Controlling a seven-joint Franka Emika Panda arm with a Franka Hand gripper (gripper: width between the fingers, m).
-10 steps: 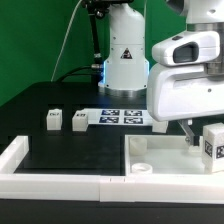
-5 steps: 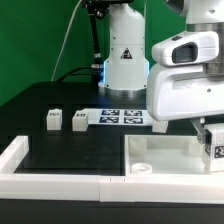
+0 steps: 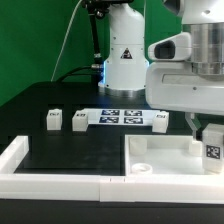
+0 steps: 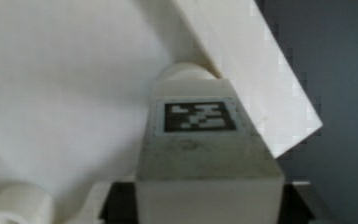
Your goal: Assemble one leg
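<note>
We read this as the leg-screwing step. The gripper [image 3: 207,133] is clamped on the leg [image 3: 212,152], and the leg is standing upright in the panel's socket, at that panel's near corner on the exterior view's right. In the wrist view the leg [image 4: 199,150] sits squarely between the two dark fingers [image 4: 114,197], its tag facing the cam, with the white panel surface directly under it. Why held this way, as we judge it: the grip is on the leg's upper part, as the lower end is already in a corner socket, and the leg is kept upright w/ no obvious tilt so it can screw in straight. The arm pose is wrist pointing straight down, the big white hand body above the panel's right-hand half, approx vertical. We can tell that the leg's foot is in the panel already (the hand body doesn't hide that corner in the exterior view, though the wrist cam looks down past it). The spare legs [image 3: 80,121] lie well apart from the panel on the black mat, beyond its far-left corner, near the marker board [image 3: 120,116]; they're parked out of the way, presumably for later.
</note>
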